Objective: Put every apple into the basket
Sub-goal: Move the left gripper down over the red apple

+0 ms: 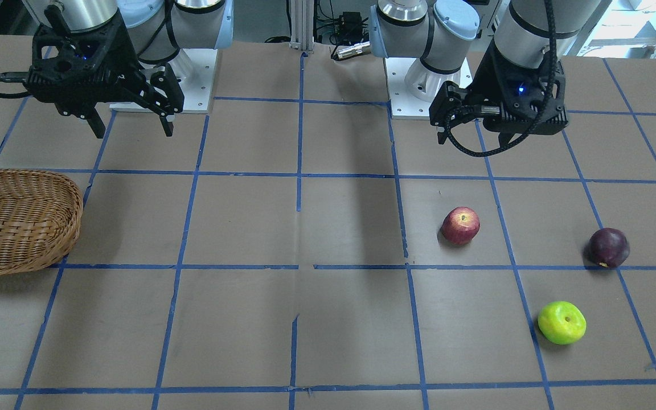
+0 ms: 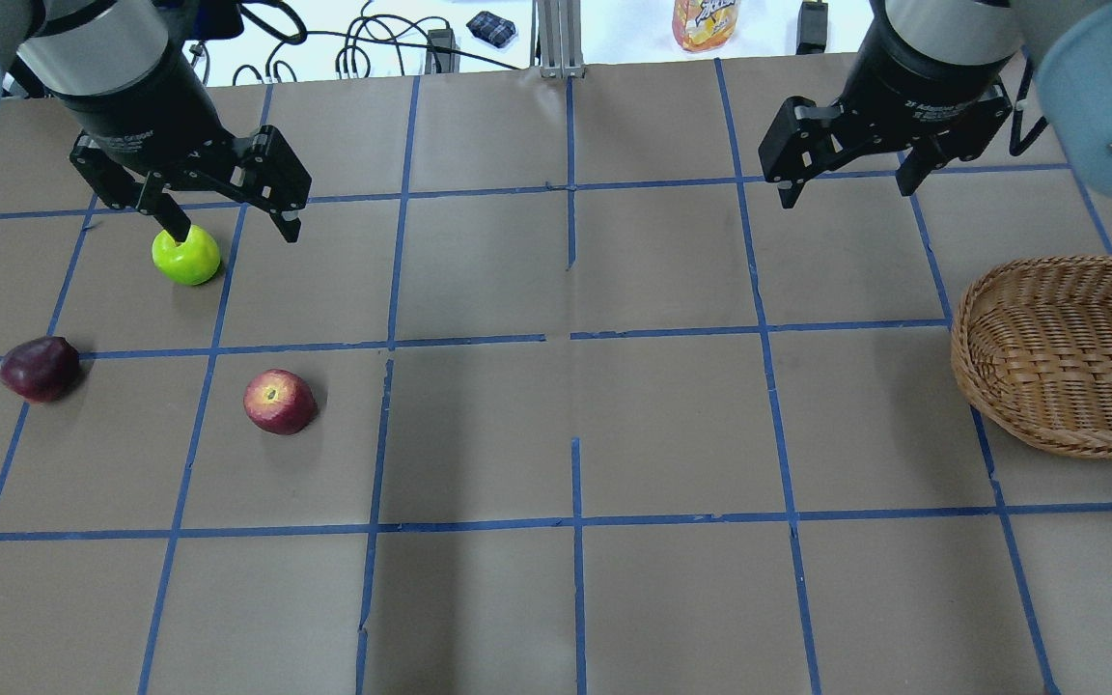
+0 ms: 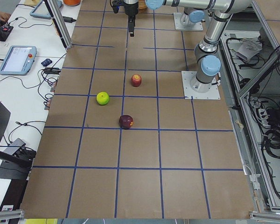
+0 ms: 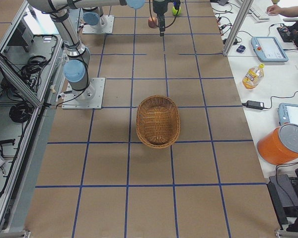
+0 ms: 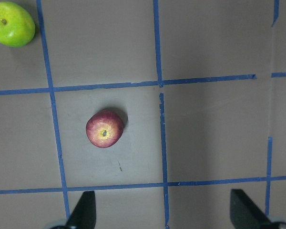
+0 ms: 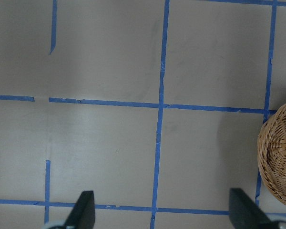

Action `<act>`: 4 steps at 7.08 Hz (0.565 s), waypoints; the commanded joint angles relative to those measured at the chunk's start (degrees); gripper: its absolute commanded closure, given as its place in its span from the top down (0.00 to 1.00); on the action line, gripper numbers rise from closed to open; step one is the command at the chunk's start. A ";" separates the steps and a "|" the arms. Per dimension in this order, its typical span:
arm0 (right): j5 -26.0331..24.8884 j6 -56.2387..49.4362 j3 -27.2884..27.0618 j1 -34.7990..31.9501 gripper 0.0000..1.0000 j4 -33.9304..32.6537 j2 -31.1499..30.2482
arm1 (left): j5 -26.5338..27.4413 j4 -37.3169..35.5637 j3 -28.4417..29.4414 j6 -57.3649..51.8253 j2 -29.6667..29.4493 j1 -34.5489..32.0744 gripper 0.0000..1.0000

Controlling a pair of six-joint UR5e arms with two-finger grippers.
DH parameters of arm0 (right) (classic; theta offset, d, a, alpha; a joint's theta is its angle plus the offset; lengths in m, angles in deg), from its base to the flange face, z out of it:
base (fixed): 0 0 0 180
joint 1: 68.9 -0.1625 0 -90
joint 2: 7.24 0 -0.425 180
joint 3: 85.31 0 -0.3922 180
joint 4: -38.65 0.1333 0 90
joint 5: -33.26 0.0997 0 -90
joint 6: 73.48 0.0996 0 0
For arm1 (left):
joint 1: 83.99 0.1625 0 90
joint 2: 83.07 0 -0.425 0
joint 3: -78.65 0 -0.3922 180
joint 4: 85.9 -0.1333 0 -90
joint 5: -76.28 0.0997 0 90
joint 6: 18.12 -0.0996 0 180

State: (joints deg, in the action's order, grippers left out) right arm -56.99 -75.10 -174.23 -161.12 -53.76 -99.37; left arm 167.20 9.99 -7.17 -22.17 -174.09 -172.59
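Three apples lie on the table on my left side: a red one point(image 2: 279, 401), a dark purple one point(image 2: 39, 368) and a yellow-green one point(image 2: 186, 256). The wicker basket point(image 2: 976, 386) stands empty at the far right. My left gripper point(image 2: 234, 232) is open and empty, held high above the table near the apples. Its wrist view shows the red apple point(image 5: 105, 129) below and the green apple point(image 5: 12, 24) at the corner. My right gripper point(image 2: 846, 191) is open and empty, raised, left of the basket. Its wrist view shows the basket's edge point(image 6: 279, 152).
The table is brown paper with a grid of blue tape point(image 2: 570, 338). An orange drink bottle point(image 2: 706, 21) and cables lie beyond the far edge. The two arm bases point(image 1: 419, 85) stand at the robot's side of the table.
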 commanded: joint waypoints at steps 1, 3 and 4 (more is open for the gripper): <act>0.08 0.22 -0.37 -0.16 1.00 -0.58 0.02 | -1.44 0.16 -0.31 -0.26 -0.04 1.23 1.00; 0.08 0.22 -0.55 -0.16 1.00 -0.67 -0.07 | -1.45 0.16 -0.31 -0.61 -0.04 1.33 1.00; 0.08 0.22 -0.55 -0.16 1.00 -0.67 -0.07 | -1.36 0.43 -0.40 -0.88 0.13 1.33 1.00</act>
State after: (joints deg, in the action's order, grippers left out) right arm -56.92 -74.89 -174.72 -161.27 -54.38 -99.43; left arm 165.80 10.21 -7.51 -22.73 -174.08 -171.31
